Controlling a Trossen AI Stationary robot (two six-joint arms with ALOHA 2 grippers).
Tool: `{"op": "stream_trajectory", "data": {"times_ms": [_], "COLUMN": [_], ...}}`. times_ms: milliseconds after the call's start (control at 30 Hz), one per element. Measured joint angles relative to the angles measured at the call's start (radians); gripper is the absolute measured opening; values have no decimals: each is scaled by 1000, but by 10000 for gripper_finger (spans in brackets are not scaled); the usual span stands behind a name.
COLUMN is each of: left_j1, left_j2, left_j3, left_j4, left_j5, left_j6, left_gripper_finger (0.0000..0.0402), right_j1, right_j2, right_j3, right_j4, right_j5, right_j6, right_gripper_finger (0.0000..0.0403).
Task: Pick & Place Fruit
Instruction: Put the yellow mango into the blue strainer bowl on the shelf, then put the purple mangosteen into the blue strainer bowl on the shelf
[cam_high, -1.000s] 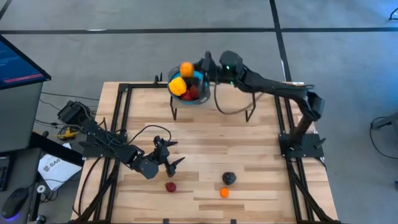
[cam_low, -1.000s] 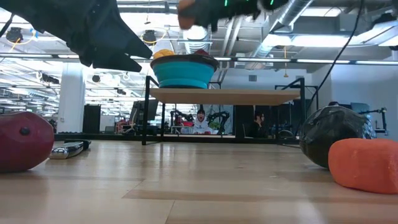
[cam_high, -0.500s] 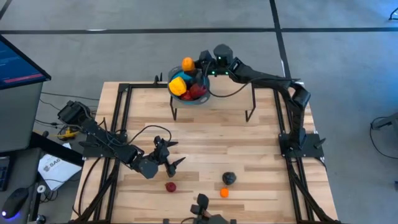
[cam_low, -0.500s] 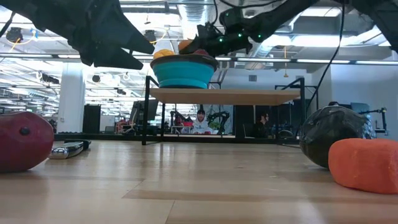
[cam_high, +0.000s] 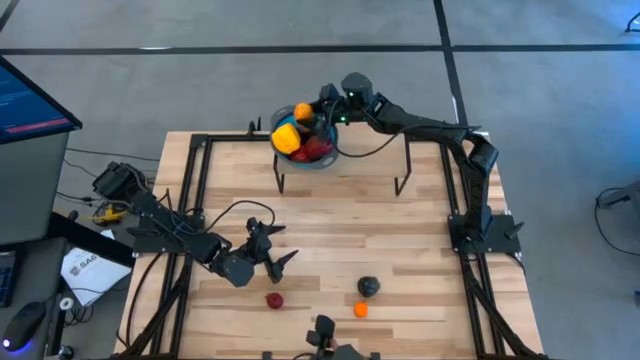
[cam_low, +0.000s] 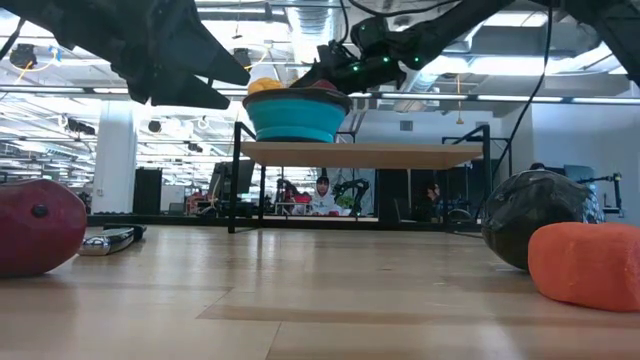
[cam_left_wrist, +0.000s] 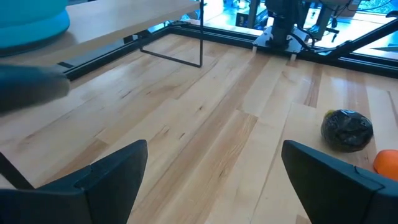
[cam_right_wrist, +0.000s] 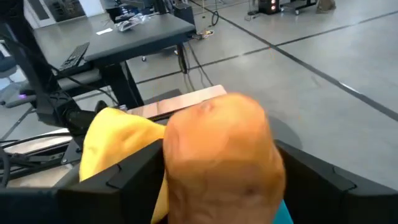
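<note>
Right gripper (cam_high: 312, 112) hangs over the blue bowl (cam_low: 297, 115), which stands on a small raised wooden shelf (cam_low: 360, 153) at the far side of the table (cam_high: 400, 240). An orange fruit (cam_right_wrist: 219, 163) sits between its two fingers in the right wrist view, with the fingers spread about as wide as the fruit; whether they press it or have let go cannot be told. In the high view that orange fruit (cam_high: 302, 111) lies at the top of the pile in the bowl, just beside the large yellow fruit (cam_high: 284, 136) and above the red fruit (cam_high: 310, 150) in the same bowl.

Left gripper (cam_high: 274, 252) waits low over the near part of the table, well apart from the bowl, its fingers wide open and empty. On the boards near it lie a red fruit (cam_high: 274, 300), a dark fruit (cam_high: 369, 287) and a small orange fruit (cam_high: 361, 310); the dark and the small orange one are just beside each other, the red one apart from them. In the low view a slim shiny thing shows behind the red fruit.
</note>
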Motion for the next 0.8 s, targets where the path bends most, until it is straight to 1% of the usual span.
{"op": "stream_trajectory", "data": {"times_ms": [200,333,467,600,700,800], "left_j1": [0,14,18,16,16,16], "left_j2": [0,0,0,0,0,0], "left_j3": [0,0,0,0,0,0], "left_j4": [2,4,7,13,15,19], "left_j5": [0,0,0,10,11,12], "left_j6": [0,5,5,0,0,-2], "left_gripper_finger": [365,365,365,365,365,365], "right_j1": [-2,-2,-1,2,18,56], "right_j2": [0,-5,-26,-69,-117,-189], "right_j3": [0,0,0,0,0,0], "right_j4": [-4,-7,-7,-8,-34,-97], "right_j5": [-73,-78,-77,-74,-72,-72], "right_j6": [-2,-3,-5,-5,-14,-87], "right_gripper_finger": [307,332,349,353,347,337]}}
